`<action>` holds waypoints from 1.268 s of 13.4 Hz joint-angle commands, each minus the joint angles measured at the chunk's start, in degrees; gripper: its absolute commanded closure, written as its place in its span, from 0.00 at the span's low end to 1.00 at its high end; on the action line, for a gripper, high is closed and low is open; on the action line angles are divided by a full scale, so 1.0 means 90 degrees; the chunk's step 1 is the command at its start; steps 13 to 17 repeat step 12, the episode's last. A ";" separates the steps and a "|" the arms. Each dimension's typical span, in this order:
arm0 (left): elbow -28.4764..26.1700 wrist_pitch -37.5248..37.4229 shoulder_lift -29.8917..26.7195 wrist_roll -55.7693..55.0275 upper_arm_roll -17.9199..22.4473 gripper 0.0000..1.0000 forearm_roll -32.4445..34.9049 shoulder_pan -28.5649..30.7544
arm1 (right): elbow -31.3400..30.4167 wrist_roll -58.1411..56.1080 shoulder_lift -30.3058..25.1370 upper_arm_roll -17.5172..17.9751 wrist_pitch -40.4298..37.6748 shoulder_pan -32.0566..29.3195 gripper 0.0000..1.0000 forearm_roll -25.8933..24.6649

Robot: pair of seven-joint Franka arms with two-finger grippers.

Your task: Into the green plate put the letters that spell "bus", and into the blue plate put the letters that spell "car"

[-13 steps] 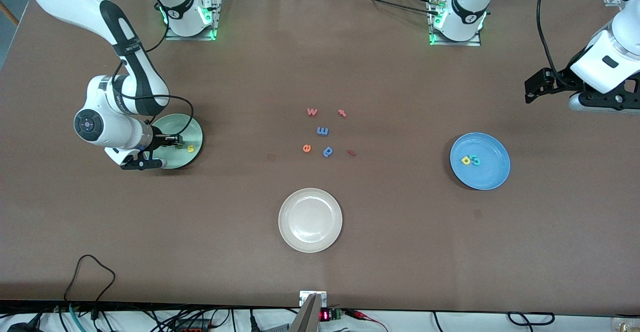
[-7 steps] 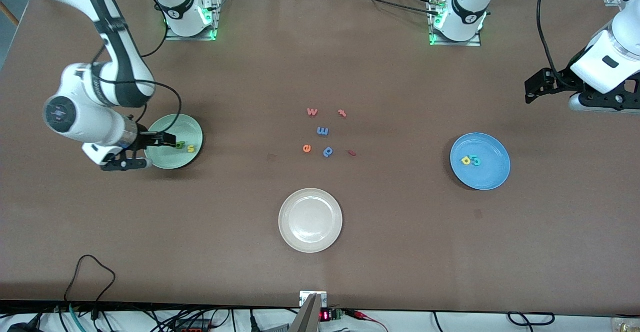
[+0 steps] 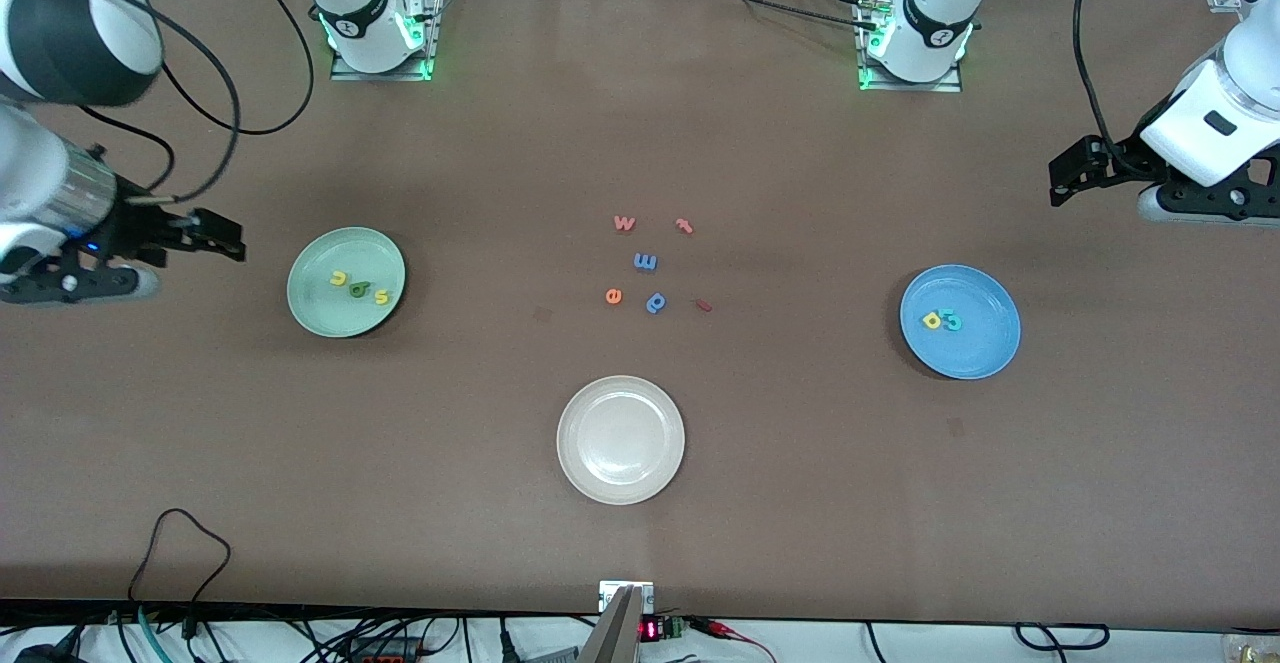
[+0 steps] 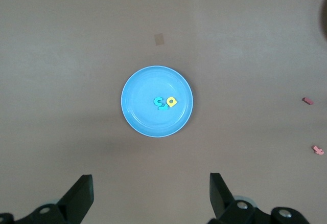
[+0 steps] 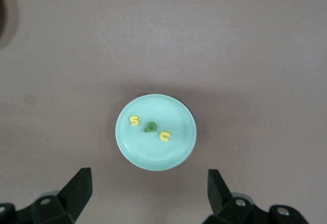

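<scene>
Green plate [image 3: 345,282], frame left: yellow "u" [image 3: 339,278], green "b" [image 3: 357,290], yellow "s" [image 3: 380,296] inside. Blue plate [image 3: 960,321], frame right: yellow "a" [image 3: 932,320], teal letters [image 3: 951,321]. Right pincer [image 3: 215,235] and left pincer [image 3: 1068,175] both spread apart, empty.

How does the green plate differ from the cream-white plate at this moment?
The green plate is pale mint; the cream-white plate is off-white. The green plate holds three small letters, a yellow u, a green b and a yellow s; the cream-white plate holds nothing. The green plate lies toward the right arm's end; the cream-white plate lies mid-table, nearer the front camera. Both are round, shallow and similar in size.
</scene>
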 commanded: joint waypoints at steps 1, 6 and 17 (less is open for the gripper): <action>0.0037 -0.0095 -0.0065 0.0167 0.0095 0.00 -0.0142 -0.0059 | 0.0270 -0.0041 -0.0318 -0.0026 -0.0435 0.0009 0.00 -0.0112; 0.0037 -0.0105 -0.0065 0.0167 0.0095 0.00 -0.0142 -0.0068 | 0.0505 -0.0021 -0.0407 -0.0339 -0.0738 0.0312 0.00 -0.0034; 0.0037 -0.0105 -0.0065 0.0167 0.0095 0.00 -0.0142 -0.0069 | 0.0505 -0.0021 -0.0505 -0.0398 -0.0826 0.0292 0.00 -0.0044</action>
